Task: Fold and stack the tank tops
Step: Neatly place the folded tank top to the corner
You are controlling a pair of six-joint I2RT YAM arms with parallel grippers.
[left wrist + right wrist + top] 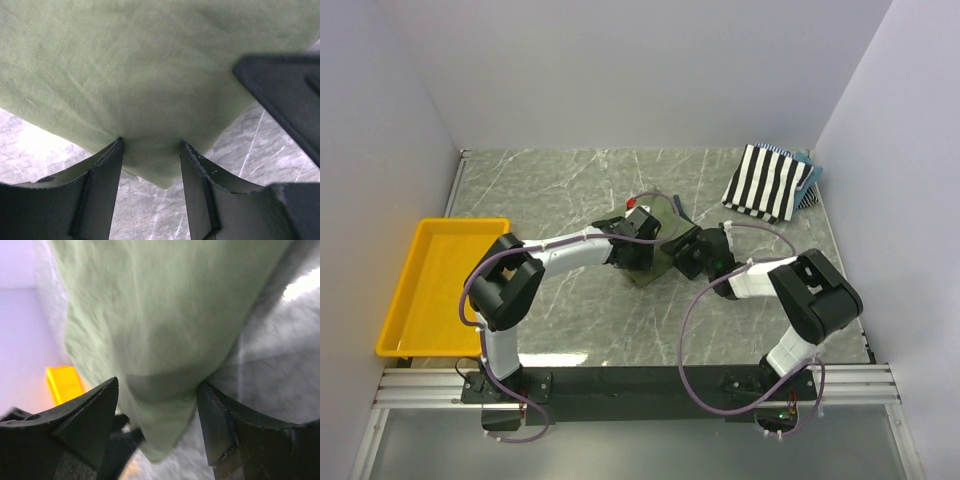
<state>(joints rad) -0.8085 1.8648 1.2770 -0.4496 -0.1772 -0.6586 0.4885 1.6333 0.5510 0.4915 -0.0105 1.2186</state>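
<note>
The left hand (151, 145) was narrowed to a moderate gap, and its two fingers (102, 185) stood apart over the olive-green tank top (150, 65), with creases in the cloth running in toward the tips. The right hand (157, 387) also had the olive cloth filling the gap between its fingers. That view was blurred, but its fingers were still closing on the cloth. A loose corner of the top hung down past the fingertips of each hand. From above, the two hands met near the middle of the grey marbled surface (570, 180), just beside each other, and the olive top was bunched small between and under them. Only plain green fabric showed, and no print or trim could be made out. The striped tank top (770, 180) lay folded flat in the far right corner of the surface, well apart from the hands, resting on a bit of blue cloth (812, 175) that peeked out at its right edge. The yellow tray (395, 300) sat at the left edge of the surface, well apart from both tops, and only its own yellow floor showed inside the rim.
</note>
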